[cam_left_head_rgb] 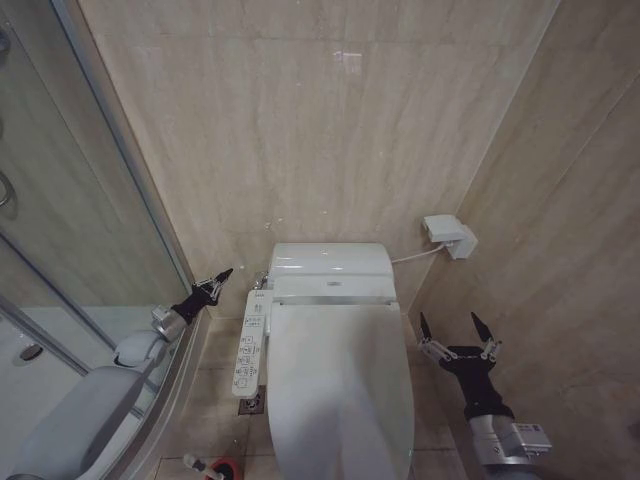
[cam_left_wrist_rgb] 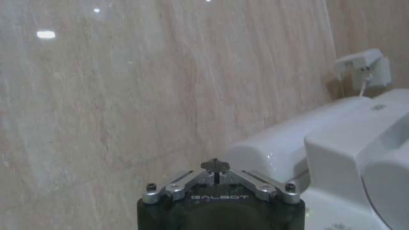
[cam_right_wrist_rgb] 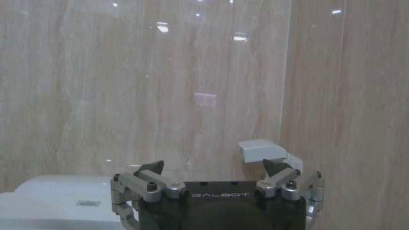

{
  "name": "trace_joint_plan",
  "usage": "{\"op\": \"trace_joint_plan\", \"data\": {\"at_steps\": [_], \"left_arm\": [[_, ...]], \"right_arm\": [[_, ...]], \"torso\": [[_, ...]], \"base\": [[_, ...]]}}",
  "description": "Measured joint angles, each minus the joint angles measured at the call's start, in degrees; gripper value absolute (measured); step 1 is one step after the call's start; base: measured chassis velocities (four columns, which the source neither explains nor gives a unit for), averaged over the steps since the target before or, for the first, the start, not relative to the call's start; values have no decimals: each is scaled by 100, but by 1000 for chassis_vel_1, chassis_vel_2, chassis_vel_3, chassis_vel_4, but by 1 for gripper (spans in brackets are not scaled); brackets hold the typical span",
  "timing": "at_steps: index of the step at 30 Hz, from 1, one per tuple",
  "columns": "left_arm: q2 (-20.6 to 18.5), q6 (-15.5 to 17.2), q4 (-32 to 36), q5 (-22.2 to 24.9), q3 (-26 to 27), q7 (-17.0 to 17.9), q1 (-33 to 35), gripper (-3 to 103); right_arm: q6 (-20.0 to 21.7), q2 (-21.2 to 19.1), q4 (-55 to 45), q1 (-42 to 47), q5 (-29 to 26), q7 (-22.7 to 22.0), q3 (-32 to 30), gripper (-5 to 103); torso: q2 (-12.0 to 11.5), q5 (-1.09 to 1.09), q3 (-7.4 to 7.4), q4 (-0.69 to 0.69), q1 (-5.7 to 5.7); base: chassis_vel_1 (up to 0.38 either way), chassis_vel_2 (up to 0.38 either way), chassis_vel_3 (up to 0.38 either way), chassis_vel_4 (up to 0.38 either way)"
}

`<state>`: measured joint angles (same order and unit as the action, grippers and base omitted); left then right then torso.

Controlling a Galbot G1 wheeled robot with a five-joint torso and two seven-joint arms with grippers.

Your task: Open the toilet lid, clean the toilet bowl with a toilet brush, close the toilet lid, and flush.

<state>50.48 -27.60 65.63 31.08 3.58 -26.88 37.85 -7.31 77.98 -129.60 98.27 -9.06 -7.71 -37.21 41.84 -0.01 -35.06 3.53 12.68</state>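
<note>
Toilet lid [cam_left_head_rgb: 340, 385] down and closed over the bowl, between both arms. Left gripper [cam_left_head_rgb: 222, 277] in the air beside the button panel [cam_left_head_rgb: 248, 345], fingers pressed together. Right gripper [cam_left_head_rgb: 456, 328] near the right wall, fingers spread wide, holding nothing.

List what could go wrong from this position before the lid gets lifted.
1. The toilet lid is down, smooth and glossy; the open right gripper beside it could slip off its edge.
2. The shut left gripper hangs close to the button panel and might press a button.
3. The toilet brush stands on the floor near the frame's edge, easily knocked.
</note>
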Motion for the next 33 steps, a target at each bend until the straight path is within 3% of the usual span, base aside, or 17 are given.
{"op": "trace_joint_plan", "data": {"at_steps": [9,26,33], "left_arm": [[-89,-192,-301,-171,-5,-347,-197,0],[-51,-215,-294,-212,-111,-481,-201,0],[4,-389,-518,-169,-508,-877,-498,0]], "right_arm": [[0,0,0,0,0,0,0,100],[0,0,0,0,0,0,0,100],[0,0,0,0,0,0,0,100]], "torso": [[1,0,0,1,0],[-1,1,-1,1,3],[0,1,1,-1,-2]], "base": [[0,0,0,0],[-42,37,36,-40],[0,0,0,0]]}}
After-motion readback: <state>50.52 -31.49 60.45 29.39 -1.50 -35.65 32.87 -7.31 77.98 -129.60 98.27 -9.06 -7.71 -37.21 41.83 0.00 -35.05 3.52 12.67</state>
